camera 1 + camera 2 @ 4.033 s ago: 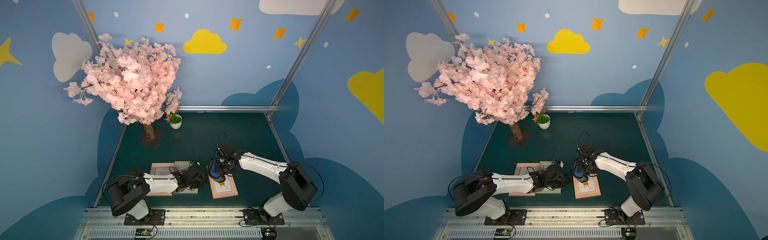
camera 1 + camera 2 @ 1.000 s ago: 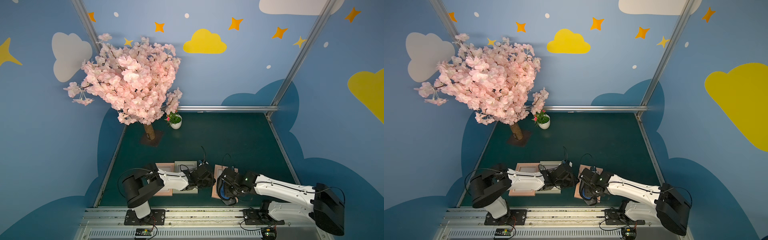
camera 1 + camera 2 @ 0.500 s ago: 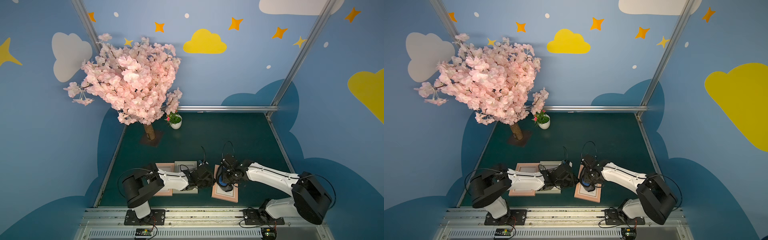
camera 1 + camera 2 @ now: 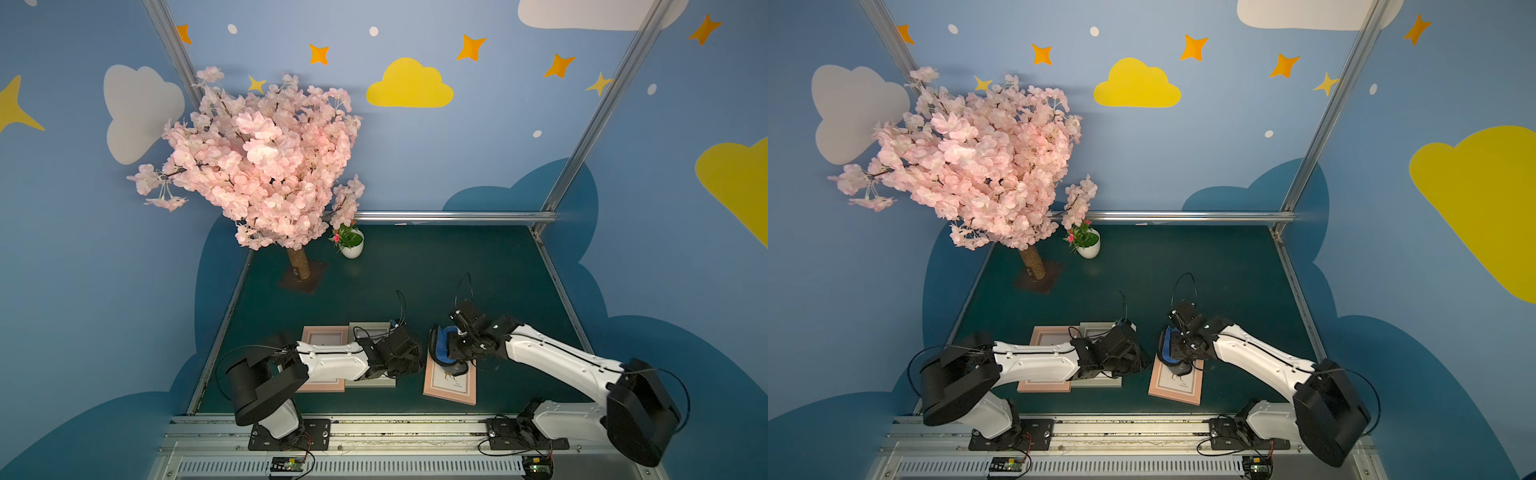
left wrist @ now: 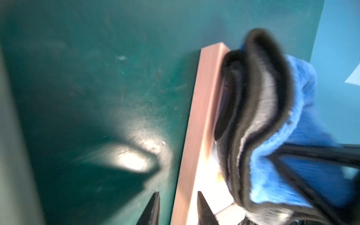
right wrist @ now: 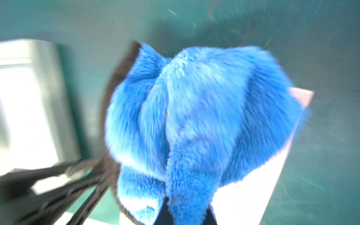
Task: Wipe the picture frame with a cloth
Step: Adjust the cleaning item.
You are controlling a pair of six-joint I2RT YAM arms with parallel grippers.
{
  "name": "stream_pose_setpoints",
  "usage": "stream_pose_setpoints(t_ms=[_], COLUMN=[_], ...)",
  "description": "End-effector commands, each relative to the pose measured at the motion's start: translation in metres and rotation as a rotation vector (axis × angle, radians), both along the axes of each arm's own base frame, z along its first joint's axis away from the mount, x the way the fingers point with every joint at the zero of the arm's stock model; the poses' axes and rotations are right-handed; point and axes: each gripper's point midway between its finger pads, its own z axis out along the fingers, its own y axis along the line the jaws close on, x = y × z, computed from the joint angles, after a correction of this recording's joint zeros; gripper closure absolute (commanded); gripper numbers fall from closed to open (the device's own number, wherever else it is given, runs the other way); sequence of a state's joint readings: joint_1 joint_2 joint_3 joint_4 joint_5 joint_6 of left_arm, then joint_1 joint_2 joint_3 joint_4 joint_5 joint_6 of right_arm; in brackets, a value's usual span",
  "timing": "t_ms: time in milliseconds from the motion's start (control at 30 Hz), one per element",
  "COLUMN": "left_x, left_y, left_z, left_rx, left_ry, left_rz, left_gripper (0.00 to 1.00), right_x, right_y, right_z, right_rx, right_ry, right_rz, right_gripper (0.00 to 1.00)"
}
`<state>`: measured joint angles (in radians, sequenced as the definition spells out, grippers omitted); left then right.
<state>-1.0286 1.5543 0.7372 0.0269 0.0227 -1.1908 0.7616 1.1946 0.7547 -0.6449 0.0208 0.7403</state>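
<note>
The right gripper (image 6: 188, 214) pinches the blue cloth (image 4: 444, 351) tight. The cloth sits bunched on the upper end of the pink picture frame (image 4: 451, 388), low in the middle of both top views. The frame lies flat on the green worktop (image 4: 436, 270). The left gripper (image 5: 178, 209) is spread, with one finger on each side of the frame's edge.
</note>
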Motion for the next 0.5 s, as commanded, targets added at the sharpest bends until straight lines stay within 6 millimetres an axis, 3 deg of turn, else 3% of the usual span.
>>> stream_pose_setpoints(t_ms=[0,200,367,467], left_x=[0.012,0.023,0.018,0.013], left_y=[0.000,0.020,0.014,0.004], left_z=[0.047,0.114,0.171,0.191], left_rx=[-0.038,-0.196,-0.428,-0.533], left_ry=[-0.068,-0.226,-0.351,-0.383], left_rz=[0.004,0.082,0.042,0.007], left_gripper=[0.59,0.50,0.27,0.13], right_x=[-0.008,-0.004,-0.008,-0.009], right_y=[-0.006,-0.011,-0.006,0.004], right_z=[0.026,0.080,0.130,0.152], right_rx=[0.050,0.245,0.411,0.502], right_ry=[-0.036,-0.260,-0.382,-0.417], right_rz=[0.000,-0.039,-0.022,0.005], right_gripper=[1.00,1.00,1.00,1.00])
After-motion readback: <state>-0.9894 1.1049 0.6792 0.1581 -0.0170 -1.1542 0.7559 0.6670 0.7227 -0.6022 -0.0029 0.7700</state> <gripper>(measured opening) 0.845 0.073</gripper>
